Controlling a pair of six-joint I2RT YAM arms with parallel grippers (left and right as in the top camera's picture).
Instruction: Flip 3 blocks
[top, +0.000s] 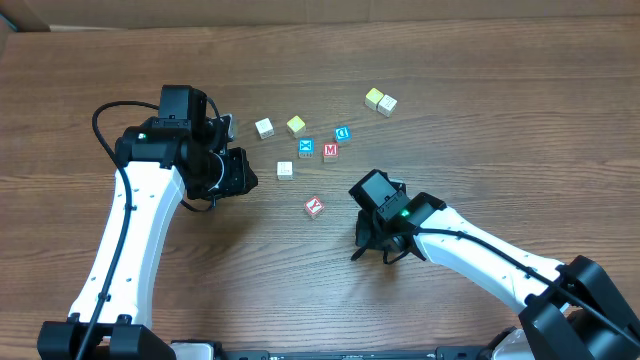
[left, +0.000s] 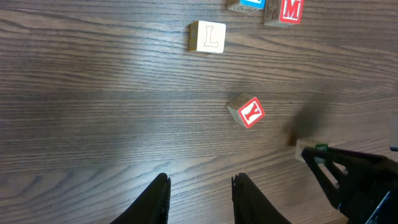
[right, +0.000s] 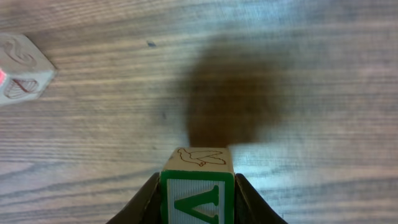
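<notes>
Right gripper (right: 196, 208) clamped on green V block (right: 198, 163), bird sketch on pale upper face. Left gripper (left: 199, 202) jaws apart.

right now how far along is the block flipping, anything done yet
No flip can be confirmed as done. In hand: the right gripper is clamped on the wooden cube with the green V, down at the table. Still to do: the wooden cube with the red Y and the pale L cube rest on the table, the open left gripper empty nearby.
</notes>
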